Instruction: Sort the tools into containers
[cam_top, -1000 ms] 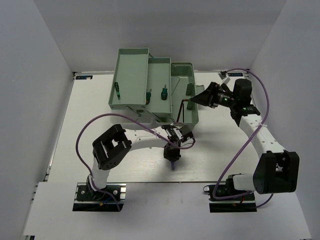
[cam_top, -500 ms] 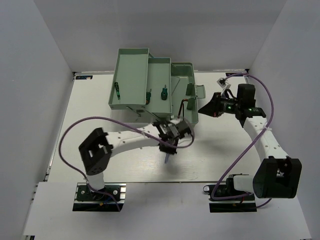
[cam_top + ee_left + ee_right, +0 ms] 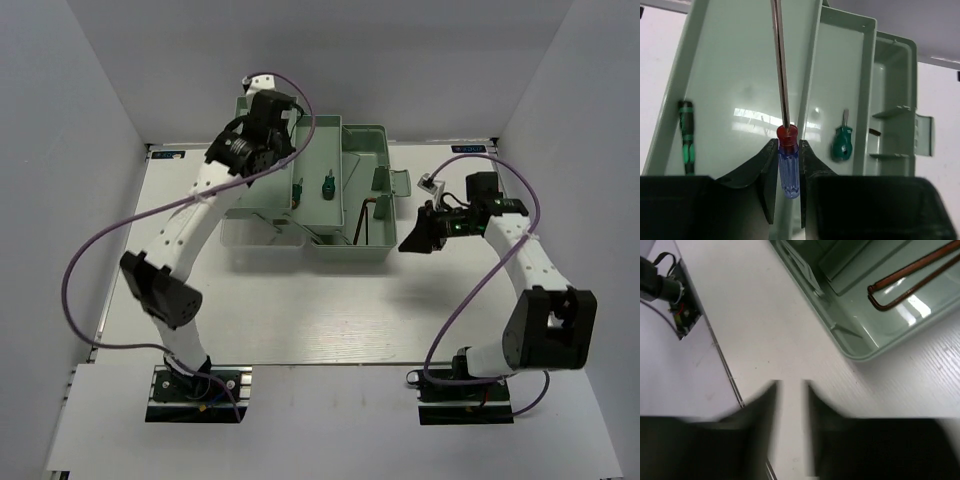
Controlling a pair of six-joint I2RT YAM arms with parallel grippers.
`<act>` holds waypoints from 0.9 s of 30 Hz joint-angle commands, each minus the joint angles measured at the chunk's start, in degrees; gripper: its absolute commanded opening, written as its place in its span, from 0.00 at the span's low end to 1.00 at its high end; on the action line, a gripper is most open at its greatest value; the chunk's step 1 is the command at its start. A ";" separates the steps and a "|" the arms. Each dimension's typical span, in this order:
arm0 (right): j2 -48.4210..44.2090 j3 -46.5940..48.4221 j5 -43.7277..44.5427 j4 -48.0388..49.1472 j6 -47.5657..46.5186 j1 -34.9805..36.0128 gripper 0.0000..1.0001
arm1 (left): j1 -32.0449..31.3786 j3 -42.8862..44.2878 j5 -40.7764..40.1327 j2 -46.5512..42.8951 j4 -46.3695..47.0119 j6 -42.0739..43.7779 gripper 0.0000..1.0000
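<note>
My left gripper [image 3: 788, 146] is shut on the blue-handled screwdriver [image 3: 788, 172], which has a red collar and a thin shaft pointing away. It hangs above the rim between the toolbox's upper tray [image 3: 740, 70] and middle tray [image 3: 845, 75]. A slim green-and-black screwdriver [image 3: 686, 145] lies in the upper tray. A stubby green screwdriver [image 3: 842, 143] lies in the middle tray. Brownish L-shaped hex keys [image 3: 910, 282] rest in the base compartment [image 3: 372, 232]. My right gripper [image 3: 414, 240] is open and holds nothing. It is over the bare table right of the box.
The sage-green toolbox [image 3: 365, 130] stands at the back centre with its trays fanned out to the left. Its latch flap [image 3: 398, 184] sticks out on the right side. The left arm's purple cable [image 3: 100, 240] loops over the left half of the table.
My left arm lifted the blue-handled screwdriver off the front of the table and swung it back over the trays. My right gripper moved lower and a little toward the front.
</note>
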 commanded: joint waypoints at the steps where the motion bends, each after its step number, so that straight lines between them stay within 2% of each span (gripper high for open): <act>1: 3.17 10.29 -9.33 -15.77 -16.27 1.20 0.00 | 4.95 7.05 4.12 7.76 -2.62 5.30 0.00; 3: 0.65 10.14 -9.17 -15.35 -19.52 3.05 0.00 | 7.41 7.06 5.71 9.26 -2.62 6.10 0.00; 4: -0.16 8.83 -7.69 -11.51 -20.93 6.27 0.00 | 8.03 7.06 7.20 9.79 -2.62 6.10 0.05; 5: -1.21 8.47 -6.89 -9.65 -21.38 7.70 0.29 | 8.64 6.45 7.82 10.57 -2.62 6.10 0.12; 6: -1.66 8.46 -5.49 -7.19 -23.39 8.84 0.44 | 9.43 5.83 8.35 10.58 -2.62 6.10 0.23; 7: -2.01 9.16 -5.13 -6.73 -26.10 12.86 0.57 | 9.44 5.83 9.14 10.58 -2.62 6.10 0.46; 8: -2.01 9.60 -4.87 -6.55 -28.39 14.12 0.75 | 10.14 5.83 9.76 9.80 -1.14 6.62 0.57; 11: 0.53 13.73 -3.72 -5.50 -33.50 21.13 0.76 | 11.19 6.61 11.25 8.04 0.10 7.85 0.82; 13: 3.34 16.98 -2.67 -5.50 -38.50 25.54 0.76 | 11.20 9.16 12.40 5.58 0.11 9.34 0.84; 15: 4.93 17.08 0.30 -2.09 -40.72 32.37 0.76 | 11.20 7.78 12.40 2.25 0.63 9.96 0.85; 16: 5.02 15.08 3.98 0.28 -41.07 34.32 0.74 | 11.20 5.76 12.40 -3.08 0.63 9.97 0.80; 17: 5.63 13.49 8.54 10.66 -40.90 39.65 0.74 | 11.20 2.69 11.53 -6.70 1.42 9.44 0.54; 18: 5.90 9.91 10.58 15.29 -40.55 41.45 0.73 | 11.20 -5.52 10.74 -10.65 3.43 8.66 0.31; 19: 6.16 7.35 14.78 19.16 -40.37 43.03 0.71 | 11.20 -10.04 10.04 -14.78 4.14 8.65 0.09; 20: 8.60 6.71 18.91 28.42 -39.85 47.57 0.69 | 11.81 -14.08 7.68 -22.39 4.15 7.52 0.00; 21: 9.84 6.79 20.52 30.17 -39.49 48.75 0.69 | 11.81 -20.82 6.18 -25.86 3.37 5.76 0.00; 22: 12.38 8.27 23.93 31.93 -38.71 49.89 0.67 | 12.42 -23.76 4.68 -28.76 0.31 4.62 0.00; 23: 14.67 9.68 26.40 33.51 -37.83 52.86 0.66 | 12.43 -28.84 1.97 -33.84 -3.46 1.38 0.11; 25: 17.49 10.66 30.00 37.38 -36.08 55.07 0.66 | 13.04 -33.79 0.54 -38.44 -6.28 -1.80 0.47; 27: 21.52 12.59 32.83 41.41 -35.89 57.18 0.65 | 13.04 -40.73 -0.25 -44.40 -8.76 -5.66 0.73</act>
